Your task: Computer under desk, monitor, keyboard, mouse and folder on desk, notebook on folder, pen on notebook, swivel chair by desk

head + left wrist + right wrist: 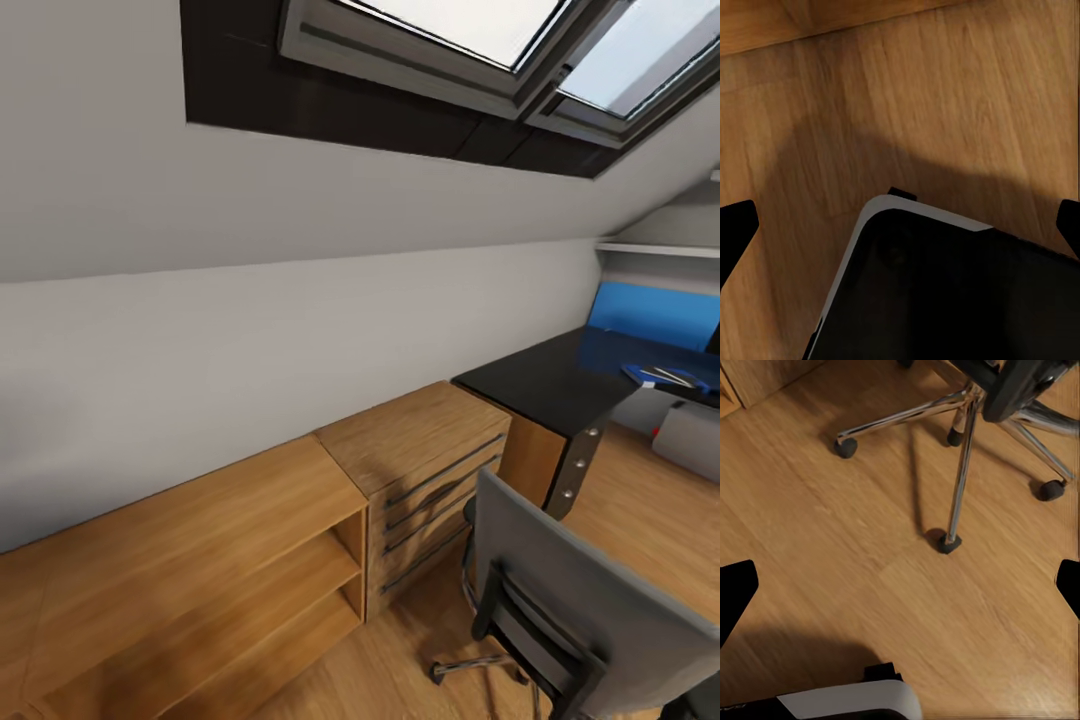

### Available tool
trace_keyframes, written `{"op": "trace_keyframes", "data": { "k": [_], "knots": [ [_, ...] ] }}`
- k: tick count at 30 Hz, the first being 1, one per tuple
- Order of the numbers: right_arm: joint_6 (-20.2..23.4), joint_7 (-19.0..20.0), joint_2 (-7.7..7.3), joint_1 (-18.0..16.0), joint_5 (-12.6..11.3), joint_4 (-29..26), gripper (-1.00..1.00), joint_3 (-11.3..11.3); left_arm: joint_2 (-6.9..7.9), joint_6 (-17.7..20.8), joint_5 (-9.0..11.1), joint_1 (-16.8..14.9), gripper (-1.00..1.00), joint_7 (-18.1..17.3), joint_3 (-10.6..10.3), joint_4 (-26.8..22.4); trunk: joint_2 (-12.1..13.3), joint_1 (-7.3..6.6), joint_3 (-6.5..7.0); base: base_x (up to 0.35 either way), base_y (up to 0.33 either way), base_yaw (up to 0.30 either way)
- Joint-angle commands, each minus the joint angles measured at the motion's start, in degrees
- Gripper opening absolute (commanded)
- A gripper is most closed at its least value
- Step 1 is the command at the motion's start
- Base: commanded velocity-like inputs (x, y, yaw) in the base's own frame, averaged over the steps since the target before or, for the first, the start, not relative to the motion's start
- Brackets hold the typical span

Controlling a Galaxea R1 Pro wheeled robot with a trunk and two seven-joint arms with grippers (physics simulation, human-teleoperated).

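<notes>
Swivel chair (580,600) (grey), oak shelving (200,560), desk (560,380)

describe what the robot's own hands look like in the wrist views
Little of either shows. In the left wrist view, the left hand appears as two flat black fingertips at the picture's edges. The right hand looks the same, with black fingertips wide apart. No cables or markings can be made out.

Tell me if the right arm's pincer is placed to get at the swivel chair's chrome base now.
Probably not yet: the right pincer hangs open over bare wood floor, and the swivel chair base stands clear ahead of it, though nothing blocks the way.
</notes>
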Motion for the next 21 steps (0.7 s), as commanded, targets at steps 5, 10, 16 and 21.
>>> {"op": "trace_keyframes", "data": {
  "k": [5,10,16,21],
  "knots": [
    [-0.2,-0.3,0.03,-0.1,-0.2,0.1,1.00,0.5,0.00,0.0,-0.1,0.0,1.00,0.4,-0.2,-0.1,-0.1,0.01,-0.07,0.000,0.051,-0.281],
    [-0.2,-0.3,0.03,0.0,-0.1,0.1,1.00,0.5,0.00,0.0,-0.1,0.0,1.00,0.4,-0.2,-0.1,-0.1,0.01,-0.07,0.000,0.190,-0.281],
    [-0.2,-0.3,0.03,0.0,-0.1,0.1,1.00,0.5,0.00,0.0,-0.1,0.0,1.00,0.4,-0.2,-0.1,-0.1,0.01,-0.07,0.000,0.280,-0.283],
    [-0.2,-0.3,0.10,0.0,-0.1,0.2,1.00,0.5,0.00,0.0,-0.1,0.0,1.00,0.4,-0.2,-0.1,-0.1,0.01,-0.07,0.000,0.240,-0.285]
  ]
}}
